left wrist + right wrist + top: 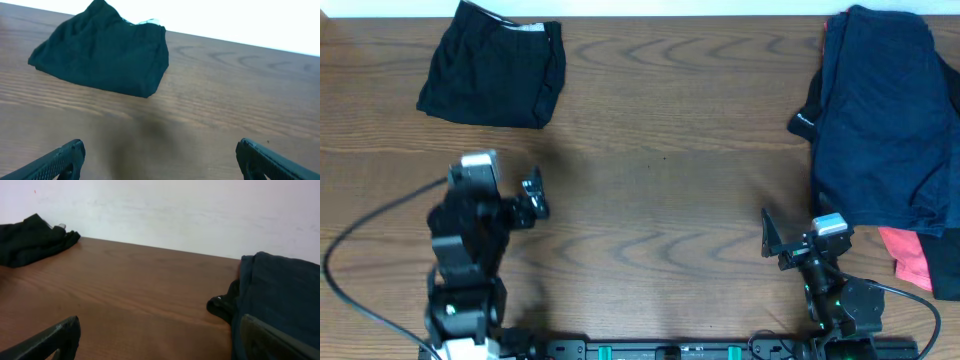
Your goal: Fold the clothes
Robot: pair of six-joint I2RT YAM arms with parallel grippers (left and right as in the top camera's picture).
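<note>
The left arm is moving over bare wood and the right arm sits idle at the near edge while the folding looks close to done.

The brown table (660, 150) carries a heap of navy-blue garments (885, 120) at its far right. The black shorts (495, 75) lie at the far left corner, gathered into a compact, roughly square bundle. Their edges are uneven and one corner is peaked up. The left gripper (533, 197) moves near the shorts but clear of them, jaws spread wide and empty. The right gripper (775, 240) is equally wide and empty, just beside the navy heap. A coral-pink garment (910, 255) pokes out under that heap, and a white label (525, 27) shows at the shorts' waistband. The fold itself seems made. Any next move would call for the left arm to reach forward and flatten the raised corner, pressing rather than pinching.
</note>
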